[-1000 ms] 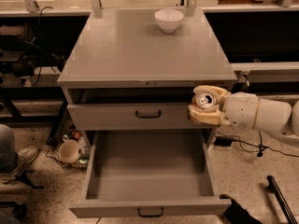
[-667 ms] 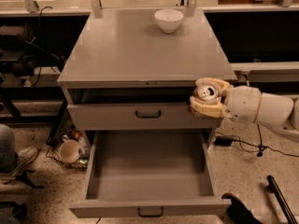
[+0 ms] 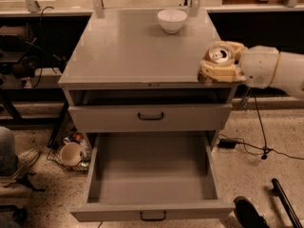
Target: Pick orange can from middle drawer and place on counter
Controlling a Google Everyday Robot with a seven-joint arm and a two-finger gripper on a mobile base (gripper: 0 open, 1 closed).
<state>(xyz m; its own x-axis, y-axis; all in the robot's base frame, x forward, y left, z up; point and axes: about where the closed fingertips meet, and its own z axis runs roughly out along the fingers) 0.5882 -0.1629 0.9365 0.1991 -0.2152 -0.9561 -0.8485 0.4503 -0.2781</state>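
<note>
Can held in gripper at the counter's right front corner; drawer empty.

Gripper comes in from the right, its jaws clenched on the can. The can is upright, long axis vertical, silver lid and tab facing up. It sits between the jaws over the right front corner of the counter, right at the edge; I cannot tell whether it clears the top or touches it. The open drawer lies well below and to the left, with a bare floor. The bowl stands at the back, well apart. Judgement: the pick is done. The placement calls for a shift left, inward from the edge, then a descent keeping the axis vertical. Risk: a release this near the corner could tip the can off.
</note>
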